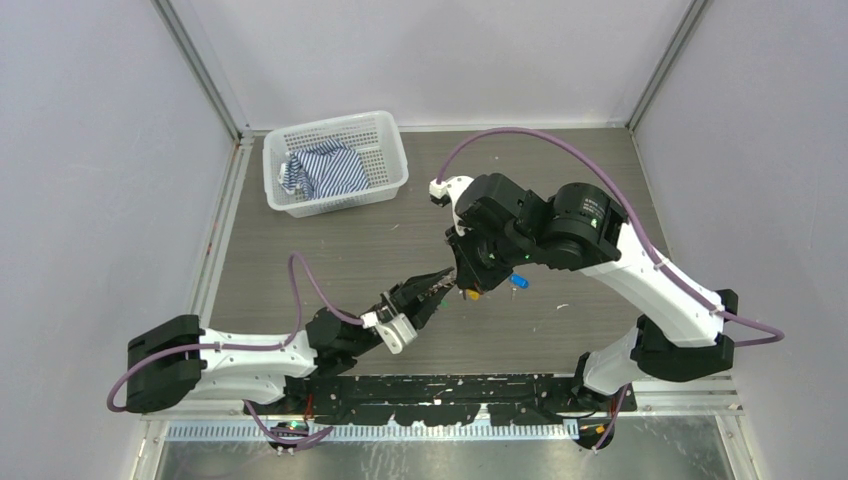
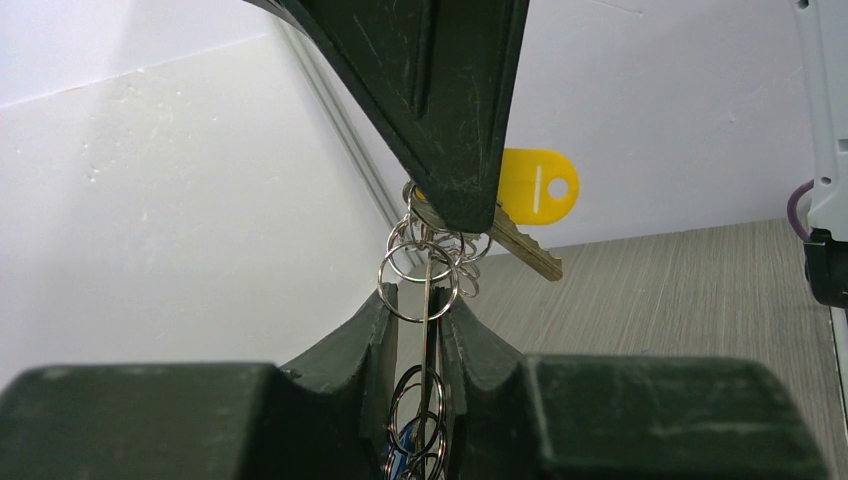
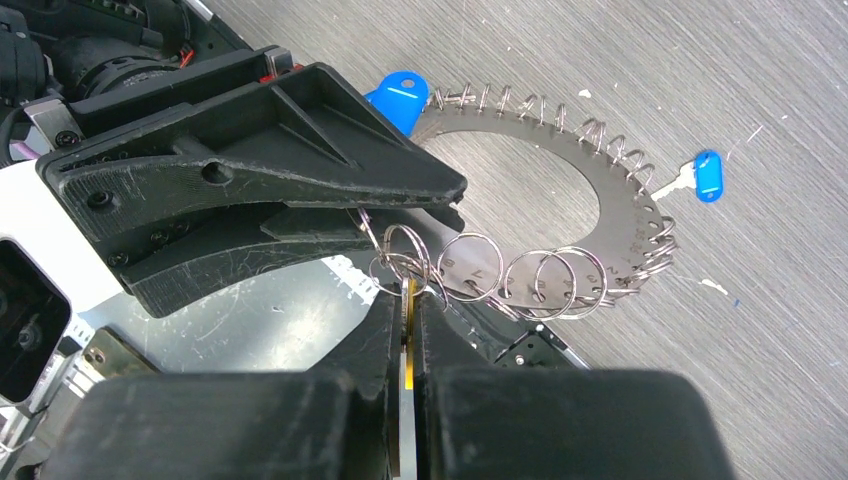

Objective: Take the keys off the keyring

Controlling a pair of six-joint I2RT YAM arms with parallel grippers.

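Observation:
The keyring (image 3: 620, 212) is a flat metal ring fringed with small split rings, hanging above the table. My left gripper (image 2: 415, 305) is shut on its edge, with the ring (image 2: 430, 335) seen edge-on between the jaws. One blue tag (image 3: 400, 95) still hangs on it behind the left fingers (image 3: 280, 140). My right gripper (image 3: 410, 300) is shut on a key (image 2: 522, 247) with a yellow tag (image 2: 540, 185), right at the split rings beside the left jaws. From above, the two grippers (image 1: 437, 285) (image 1: 466, 283) meet tip to tip at mid-table.
A loose key with a blue tag (image 3: 705, 175) lies on the table (image 1: 560, 330) just right of the grippers (image 1: 518, 282). A white mesh basket (image 1: 330, 122) holding a striped cloth (image 1: 325, 170) stands at the back left. Walls close off three sides.

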